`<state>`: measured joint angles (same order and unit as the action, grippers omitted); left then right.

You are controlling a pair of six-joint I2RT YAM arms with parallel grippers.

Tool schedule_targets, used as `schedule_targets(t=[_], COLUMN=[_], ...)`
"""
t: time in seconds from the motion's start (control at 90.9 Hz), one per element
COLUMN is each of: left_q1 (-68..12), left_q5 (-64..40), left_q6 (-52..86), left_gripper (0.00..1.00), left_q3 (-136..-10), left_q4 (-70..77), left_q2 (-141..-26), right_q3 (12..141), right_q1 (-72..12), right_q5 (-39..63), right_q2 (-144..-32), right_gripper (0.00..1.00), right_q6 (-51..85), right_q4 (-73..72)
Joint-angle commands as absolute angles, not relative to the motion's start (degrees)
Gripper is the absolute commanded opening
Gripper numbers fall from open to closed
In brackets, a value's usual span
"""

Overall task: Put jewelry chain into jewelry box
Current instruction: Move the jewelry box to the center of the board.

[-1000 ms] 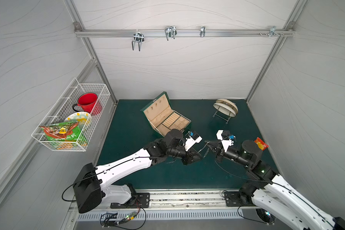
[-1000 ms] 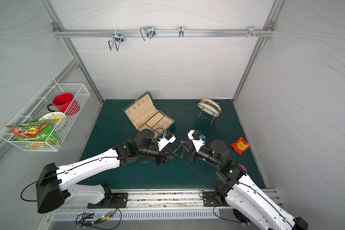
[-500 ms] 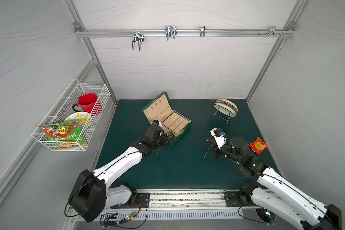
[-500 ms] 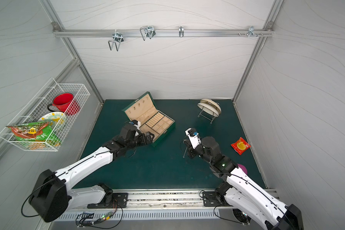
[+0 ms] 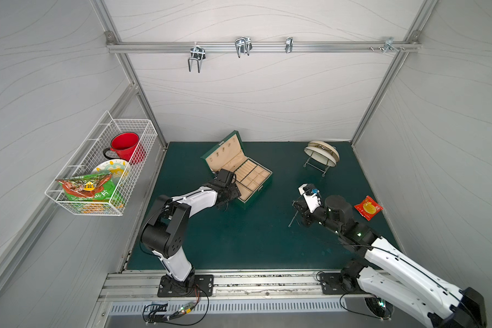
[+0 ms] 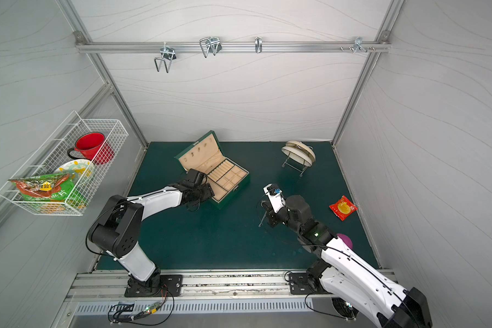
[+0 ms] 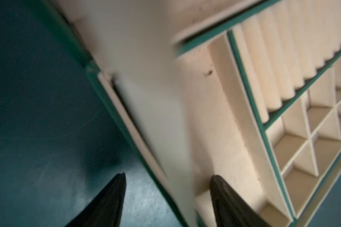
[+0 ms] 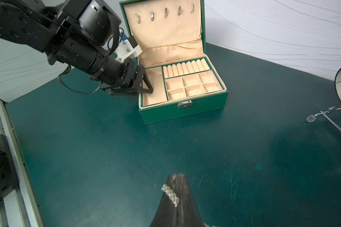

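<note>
Jewelry chain [image 8: 170,194] sits clenched in my right fingers [image 8: 176,177] above the desk [image 8: 244,157]; my left fingers [image 8: 139,84] gape apart, straddling a side wall of the open jewelry box [image 8: 183,114].

Two high views, two wrist views.
We looked down from the front over the whole tabletop [image 5: 253,235] [image 6: 225,235] in both top views; the left wrist camera hung close over the jewelry box [image 7: 220,121], which the right wrist camera faced from farther back.
</note>
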<state>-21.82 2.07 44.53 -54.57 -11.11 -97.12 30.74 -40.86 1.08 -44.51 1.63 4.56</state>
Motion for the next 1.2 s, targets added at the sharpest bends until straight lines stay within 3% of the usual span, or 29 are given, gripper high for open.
schedule_targets(t=[0.0,0.077,0.198,0.385,0.517,0.682,0.726,0.825,0.881,0.98,1.123,1.189], left_q1=[-21.6,-21.7,-21.9,-26.0,-31.9,-33.1,-33.1,-33.1,-33.3,-33.2,-33.3,-33.2], left_q5=[2.4,0.4,-1.7,-2.7,0.0,1.4,2.8,8.0,10.5,8.5,-0.3,-5.8], left_q6=[41.2,38.8,34.7,30.4,31.2,33.7,32.8,28.1,23.3,10.1,-11.0,-20.1], left_gripper=[0.45,0.30,0.14,0.08,0.09,0.16,0.25,0.58,0.66,0.65,0.51,0.49], left_q3=[-54.2,-52.1,-48.3,-43.6,-42.7,-41.9,-43.1,-46.1,-47.4,-48.2,-46.5,-45.2], left_q4=[-12.8,-13.7,-15.5,-19.5,-23.7,-25.4,-26.8,-28.9,-27.5,-19.6,-3.8,3.4], left_q2=[-97.3,-96.0,-92.9,-86.9,-83.4,-78.9,-77.4,-72.8,-69.9,-65.7,-65.5,-67.4], right_q3=[30.2,30.1,30.1,31.6,34.5,37.2,37.7,38.2,38.1,37.8,37.2,36.7], right_q1=[-41.0,-41.0,-41.0,-41.1,-41.0,-41.1,-41.0,-41.0,-41.0,-41.1,-41.0,-41.0], right_q5=[1.4,1.3,1.4,2.2,2.1,1.8,1.9,2.8,3.7,4.6,6.0,7.0], right_q2=[-44.6,-44.6,-44.6,-43.9,-41.6,-39.0,-38.9,-38.6,-38.6,-38.5,-38.3,-38.2], right_gripper=[0.00,0.00,0.00,0.00,0.00,0.00,0.00,0.00,0.00,0.00,0.00,0.00], right_q6=[2.0,1.9,2.0,2.5,3.9,3.6,3.4,3.6,3.5,3.3,2.7,2.7], right_q4=[3.2,3.0,2.8,5.7,12.3,19.5,20.5,20.8,20.1,19.2,17.5,16.1])
